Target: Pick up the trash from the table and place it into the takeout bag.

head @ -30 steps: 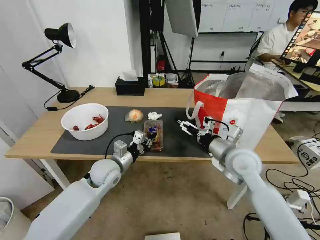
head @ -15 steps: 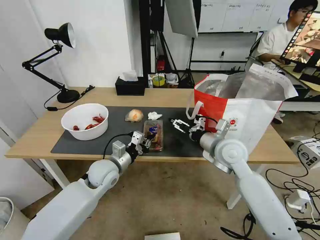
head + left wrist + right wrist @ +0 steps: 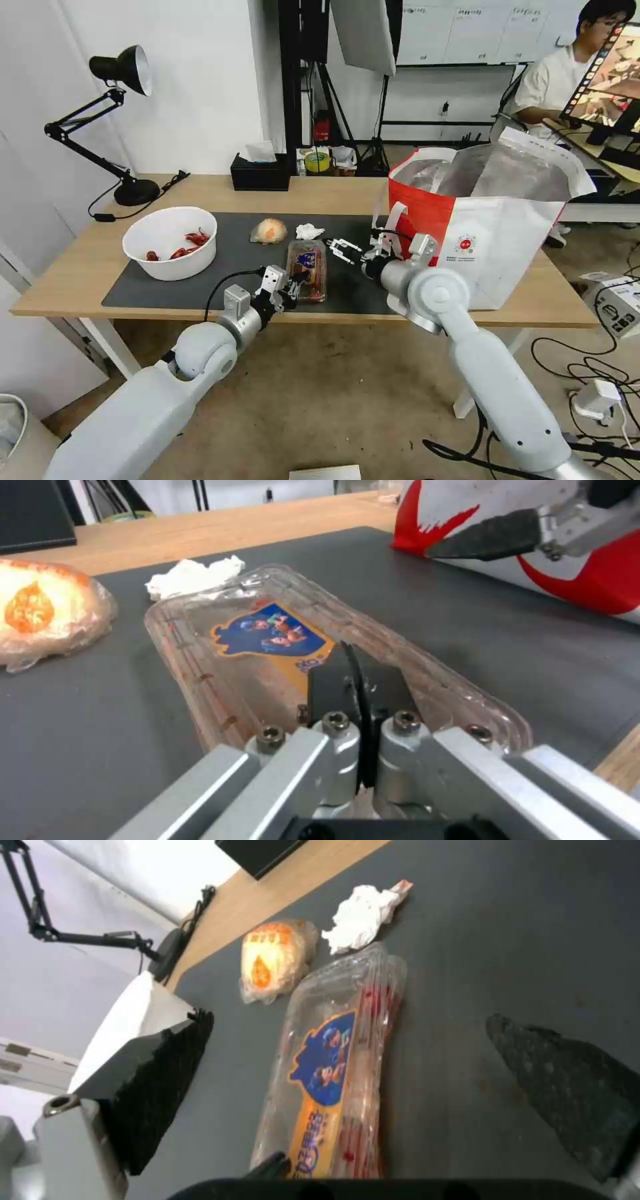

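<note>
Left gripper (image 3: 293, 285) is shut over the near end of the clear hinged tray (image 3: 307, 269), sitting mid-mat. Right gripper (image 3: 342, 249) is hovering wide open, empty, at the tray's 2 o'clock. Flimsy lid's probably gonna flex and slip out.

Bench (image 3: 333, 193): long, light wood, white legs. Dark grey mat (image 3: 227, 267) laid along its near middle. On the mat: white bowl (image 3: 170, 241) with red shells, toward the left end; orange-tinted plastic wad (image 3: 268, 231); crumpled white tissue (image 3: 309, 231) just beside it; clear hinged tray (image 3: 307, 270) with a blue label, near the front edge. On bare wood: black desk lamp (image 3: 133, 190), back left; black tissue box (image 3: 260, 173), back edge; white-and-red takeout bag (image 3: 493, 233), right end.
</note>
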